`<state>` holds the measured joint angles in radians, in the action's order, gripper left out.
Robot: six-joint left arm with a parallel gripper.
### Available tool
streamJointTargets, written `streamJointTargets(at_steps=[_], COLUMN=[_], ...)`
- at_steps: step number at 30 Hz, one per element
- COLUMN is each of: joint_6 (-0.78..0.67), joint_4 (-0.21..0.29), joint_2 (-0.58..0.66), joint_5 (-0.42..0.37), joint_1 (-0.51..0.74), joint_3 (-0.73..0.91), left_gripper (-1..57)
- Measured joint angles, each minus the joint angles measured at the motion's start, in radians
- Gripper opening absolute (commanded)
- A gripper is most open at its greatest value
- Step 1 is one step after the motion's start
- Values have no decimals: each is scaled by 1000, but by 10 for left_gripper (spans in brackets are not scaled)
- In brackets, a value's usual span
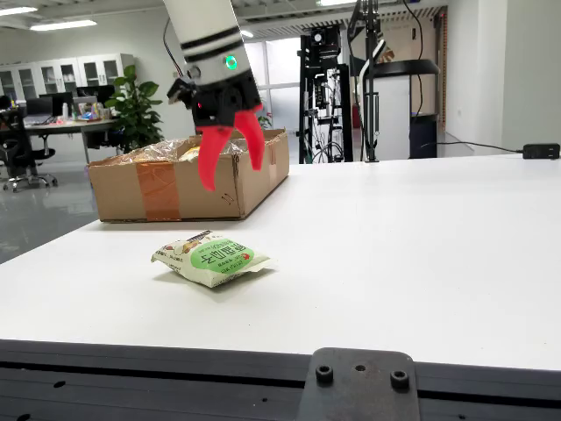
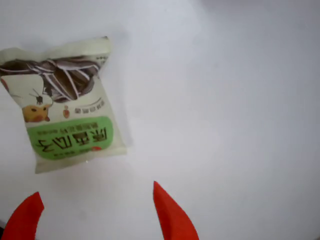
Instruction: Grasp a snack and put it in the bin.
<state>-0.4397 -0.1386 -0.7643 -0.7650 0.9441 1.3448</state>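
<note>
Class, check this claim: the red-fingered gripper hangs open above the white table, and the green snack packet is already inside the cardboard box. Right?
Not quite. The side view shows the snack packet lying on the white table, in front of the cardboard box. The gripper does hang open above it.

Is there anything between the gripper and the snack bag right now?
Nothing visible. The open gripper hangs above the table, and only bare tabletop shows around the snack. The box sits behind it.
</note>
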Motion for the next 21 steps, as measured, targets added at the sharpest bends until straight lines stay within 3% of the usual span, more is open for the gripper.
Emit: streamJointTargets(at_steps=[9, 21], joint_6=[-38, -90], joint_4=[5, 5], joint_2=[-86, -67], joint_5=[26, 47], joint_1=[14, -26], joint_3=[-11, 64], left_gripper=[447, 487])
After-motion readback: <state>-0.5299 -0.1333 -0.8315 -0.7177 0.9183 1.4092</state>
